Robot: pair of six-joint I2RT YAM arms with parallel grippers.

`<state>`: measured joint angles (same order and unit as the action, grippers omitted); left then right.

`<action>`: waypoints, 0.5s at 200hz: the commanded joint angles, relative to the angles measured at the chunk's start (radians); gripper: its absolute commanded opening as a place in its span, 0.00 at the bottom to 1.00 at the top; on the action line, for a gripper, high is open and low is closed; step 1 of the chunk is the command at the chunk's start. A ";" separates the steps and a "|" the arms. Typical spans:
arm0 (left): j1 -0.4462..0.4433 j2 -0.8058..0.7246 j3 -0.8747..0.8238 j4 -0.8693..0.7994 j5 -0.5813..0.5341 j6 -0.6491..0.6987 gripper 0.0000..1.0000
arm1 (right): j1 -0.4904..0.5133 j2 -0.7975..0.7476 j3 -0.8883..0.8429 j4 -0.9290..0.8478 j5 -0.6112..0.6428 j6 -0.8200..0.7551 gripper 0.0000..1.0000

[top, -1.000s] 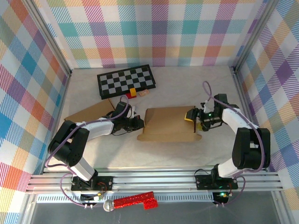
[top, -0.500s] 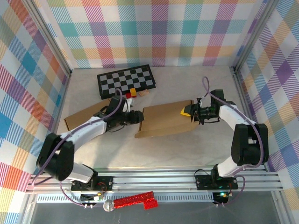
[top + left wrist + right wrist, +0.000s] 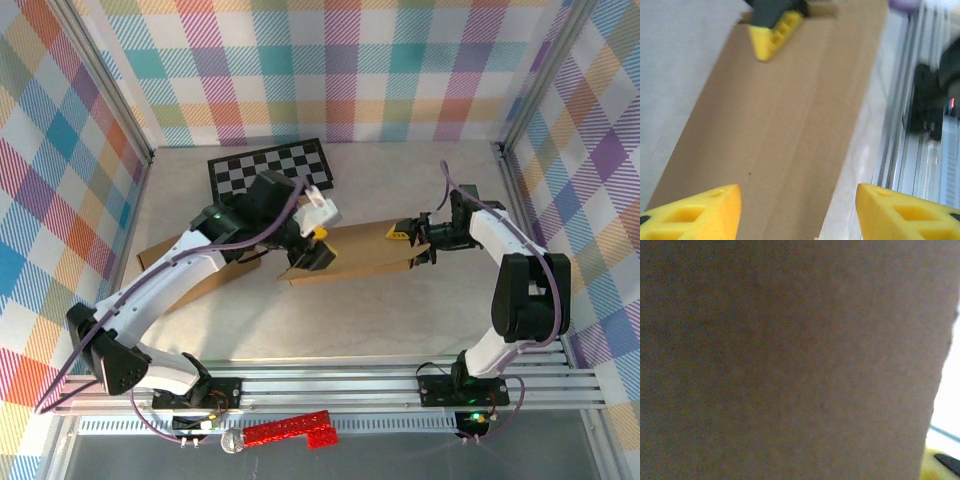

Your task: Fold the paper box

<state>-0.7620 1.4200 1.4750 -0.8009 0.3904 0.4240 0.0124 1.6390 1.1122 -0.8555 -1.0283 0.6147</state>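
The paper box [image 3: 360, 255] is a brown piece, already partly folded into a shape. It is on the near side of the checkerboard [image 3: 270, 172], a little to the right of it, with its long side across the table [image 3: 400, 320].

My right gripper [image 3: 408, 238] is at the end of the box that is farthest from the checkerboard. One yellow fingertip [image 3: 771, 37] lies on the top face of this end, and the right wrist camera is pressed very close against brown card. I judge that these jaws are partly closed on this end and have hold of it; the box looks raised a little from the table there.

My left gripper [image 3: 316, 246] hangs over the end of the box nearest to the checkerboard. Its two yellow fingertips [image 3: 690, 210] stand wide apart, with the card below them, and they hold nothing.

So I think the step in hand is a further part of the fold: one side holds the box, the other is placed over it and ready. The next move, in my opinion, calls for the left jaws to come down on a long edge or a crease line and take it, while the right ones hold firm. The card is thin, so it can bend in a wrong place if I pull too hard.

A second cardboard sheet [image 3: 165, 255] lies near the left corner of the checkerboard, apart from the box.
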 commanded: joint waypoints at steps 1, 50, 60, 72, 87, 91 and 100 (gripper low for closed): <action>-0.094 0.062 0.048 -0.265 -0.126 0.220 0.71 | -0.007 0.011 0.011 -0.152 -0.048 -0.002 0.44; -0.187 0.041 -0.019 -0.149 -0.290 0.253 0.76 | -0.009 0.093 0.046 -0.207 -0.035 -0.025 0.44; -0.206 0.050 -0.021 -0.142 -0.318 0.269 0.77 | -0.009 0.109 0.055 -0.211 -0.038 -0.025 0.44; -0.219 0.069 -0.032 -0.132 -0.372 0.284 0.77 | -0.008 0.124 0.064 -0.215 -0.041 -0.024 0.44; -0.221 0.093 -0.047 -0.102 -0.419 0.293 0.78 | -0.007 0.141 0.067 -0.216 -0.050 -0.025 0.44; -0.221 0.096 -0.053 -0.092 -0.430 0.297 0.78 | -0.007 0.145 0.067 -0.215 -0.048 -0.024 0.44; -0.223 0.103 -0.068 -0.061 -0.458 0.298 0.78 | -0.008 0.150 0.062 -0.217 -0.049 -0.026 0.44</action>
<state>-0.9741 1.4921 1.4487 -0.9218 0.0467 0.6781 0.0113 1.7706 1.1561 -1.0298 -1.0325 0.6125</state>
